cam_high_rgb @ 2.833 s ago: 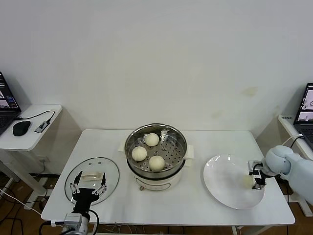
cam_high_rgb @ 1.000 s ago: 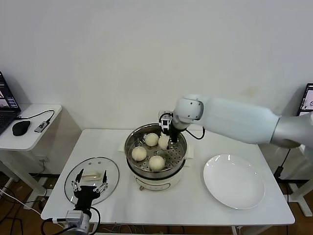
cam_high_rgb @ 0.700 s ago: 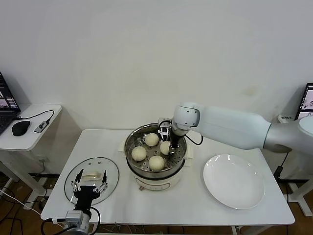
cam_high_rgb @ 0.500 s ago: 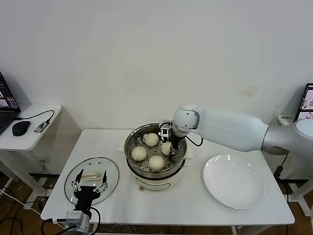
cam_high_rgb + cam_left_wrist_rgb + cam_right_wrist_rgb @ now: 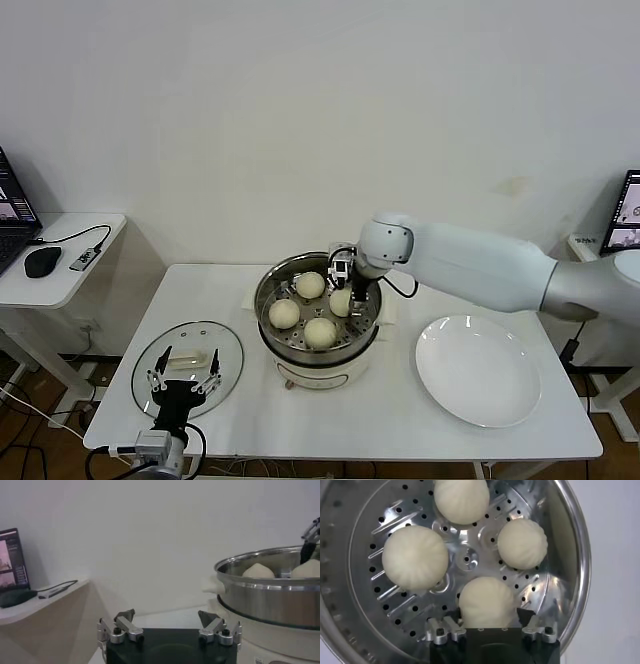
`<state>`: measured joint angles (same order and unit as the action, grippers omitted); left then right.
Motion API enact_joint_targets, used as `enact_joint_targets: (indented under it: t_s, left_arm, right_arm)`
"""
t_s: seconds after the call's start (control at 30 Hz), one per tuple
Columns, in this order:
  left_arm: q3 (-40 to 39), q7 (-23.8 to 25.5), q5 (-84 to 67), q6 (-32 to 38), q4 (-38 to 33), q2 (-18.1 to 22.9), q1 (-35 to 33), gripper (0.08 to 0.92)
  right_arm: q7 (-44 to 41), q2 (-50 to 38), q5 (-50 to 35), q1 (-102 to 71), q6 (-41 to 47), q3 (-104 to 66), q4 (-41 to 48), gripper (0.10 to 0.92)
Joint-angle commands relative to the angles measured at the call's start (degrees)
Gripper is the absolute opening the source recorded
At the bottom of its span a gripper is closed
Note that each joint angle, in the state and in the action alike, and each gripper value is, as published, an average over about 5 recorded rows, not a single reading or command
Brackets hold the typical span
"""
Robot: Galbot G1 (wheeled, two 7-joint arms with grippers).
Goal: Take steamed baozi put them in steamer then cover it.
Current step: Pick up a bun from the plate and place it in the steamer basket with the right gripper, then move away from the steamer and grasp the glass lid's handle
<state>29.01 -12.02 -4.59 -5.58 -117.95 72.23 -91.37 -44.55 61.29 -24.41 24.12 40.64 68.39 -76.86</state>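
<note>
I see the steamer (image 5: pixel 318 320) standing near the middle of the tabletop (image 5: pixel 380 415), toward its far edge, with all four baozi (image 5: pixel 415 557) resting on its perforated tray. In my right wrist view the buns sit spaced around the tray's centre, none stacked.

My right gripper (image 5: pixel 349 283) reaches in over the pot's far right rim. Its fingers (image 5: pixel 440 630) are spread apart, standing either side of the nearest bun (image 5: pixel 486 601) without clamping it; that bun lies on the tray on its own, so I read the grip as released.

The cover (image 5: pixel 188 366) lies flat near the front left corner of the tabletop, handle up, well apart from the pot. My left gripper (image 5: pixel 181 385) hovers above the cover's near edge, fingers (image 5: pixel 118 628) splayed wide and holding nothing. From its wrist view I see the pot's steel wall and two bun tops showing over the rim.

The plate (image 5: pixel 478 370) sits toward the right edge of the tabletop, beside the pot but not touching it. A side table (image 5: pixel 60 262) stands off to the left with a mouse (image 5: pixel 44 261) on it.
</note>
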Motion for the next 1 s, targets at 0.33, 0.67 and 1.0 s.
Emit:
enact_joint_targets:
  t_s: [0.33,0.67,1.0]
  left_arm:
    - [0.0,0.2,-0.2,0.3,2.1,-0.8,1.0,0.823]
    - [-0.2,-0.3,0.3,1.2,2.8,-0.8,1.2,0.823]
    - [0.1,-3.7,7.9,1.2,5.6,-1.2,1.7,0.823]
  right_arm:
    - [23.8,-29.5,-9.7,-13.6,-14.8,-17.9,-24.5,0.823]
    - [37.4,-32.5,-3.3,-74.8,-38.4,-74.2,-29.9,0.823]
    - [32.9,-3.8,10.4,-104.3,-50.3,-110.8,-31.7,0.823]
